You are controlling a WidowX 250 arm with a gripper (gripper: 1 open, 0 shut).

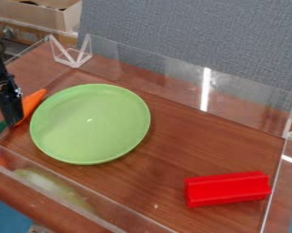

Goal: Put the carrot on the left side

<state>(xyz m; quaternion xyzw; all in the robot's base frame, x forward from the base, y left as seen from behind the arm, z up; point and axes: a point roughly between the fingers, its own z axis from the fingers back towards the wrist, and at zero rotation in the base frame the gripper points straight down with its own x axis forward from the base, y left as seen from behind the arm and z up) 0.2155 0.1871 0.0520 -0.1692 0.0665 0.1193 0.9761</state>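
The carrot [34, 98] is a small orange tapered piece lying on the wooden table just left of the green plate [91, 123], its tip pointing up and right. My black gripper [7, 116] stands at the left edge of the view, pointing steeply down, right beside the carrot's lower end. Its jaws stand open and the carrot rests on the table rather than hanging in them. The carrot's lower end is hidden behind the fingers [12, 107].
A red rectangular block [228, 188] lies at the front right. Clear acrylic walls [209, 86] fence the wooden table [196, 136] all round. A grey panel stands at the back, and cardboard boxes [45, 14] sit at the far left.
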